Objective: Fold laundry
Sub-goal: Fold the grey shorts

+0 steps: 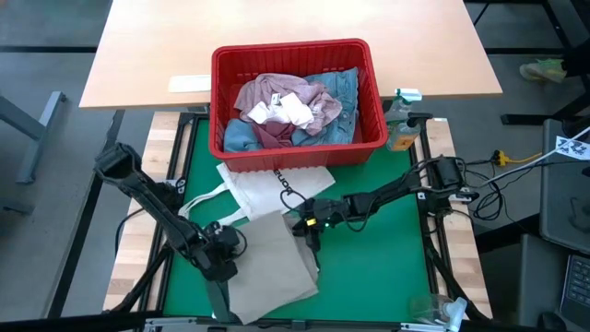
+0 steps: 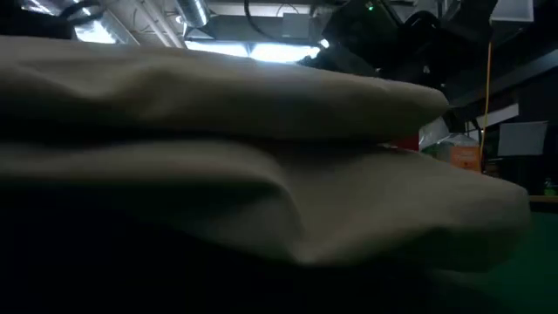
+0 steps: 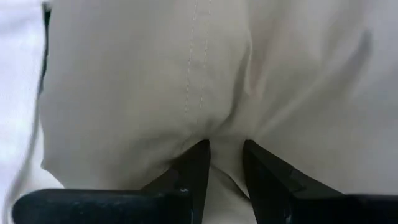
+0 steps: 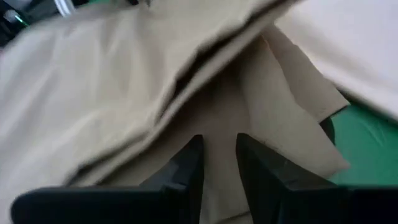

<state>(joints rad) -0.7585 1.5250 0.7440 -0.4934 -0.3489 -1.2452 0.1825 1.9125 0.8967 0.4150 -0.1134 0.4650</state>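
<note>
Pinching the beige trousers [image 1: 272, 258] at opposite edges, left gripper [image 1: 224, 247] and right gripper [image 1: 312, 231] are working mid-fold; remaining laundry [image 1: 290, 109] is waiting in the red basket [image 1: 295, 55].

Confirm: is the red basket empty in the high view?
No. The red basket holds a mottled pink top, light blue jeans and white socks.

- The left gripper [image 3: 225, 163] pinches a fold of the beige trousers [image 3: 186, 81] between its two dark fingers [image 3: 194, 177].
- A stitched seam runs along the cloth toward the pinch.
- The white tote bag [image 3: 18, 99] shows at one edge.
</note>
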